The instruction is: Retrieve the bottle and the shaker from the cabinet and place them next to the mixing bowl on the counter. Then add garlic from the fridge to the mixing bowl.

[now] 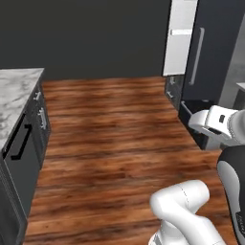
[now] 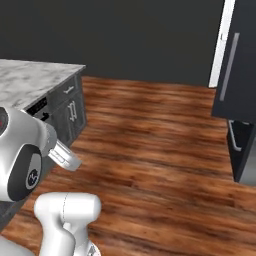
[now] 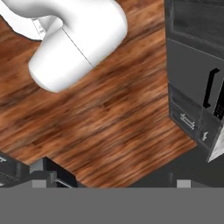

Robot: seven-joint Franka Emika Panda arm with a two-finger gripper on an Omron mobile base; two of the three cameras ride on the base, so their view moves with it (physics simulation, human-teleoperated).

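The fridge (image 1: 201,52) is seen across the wooden floor (image 1: 115,129), its door ajar, and the marble worktop (image 1: 14,95) lies to the left — bottle, shaker, bowl and garlic are not seen, so progress cannot be judged. The tool (image 3: 109,181) is held wide open and empty — the garlic fetch is judged the likely step in hand.

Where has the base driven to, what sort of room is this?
A kitchen, most likely: a marble counter over grey drawers, a tall black fridge with a long grey handle, and wood flooring between them.
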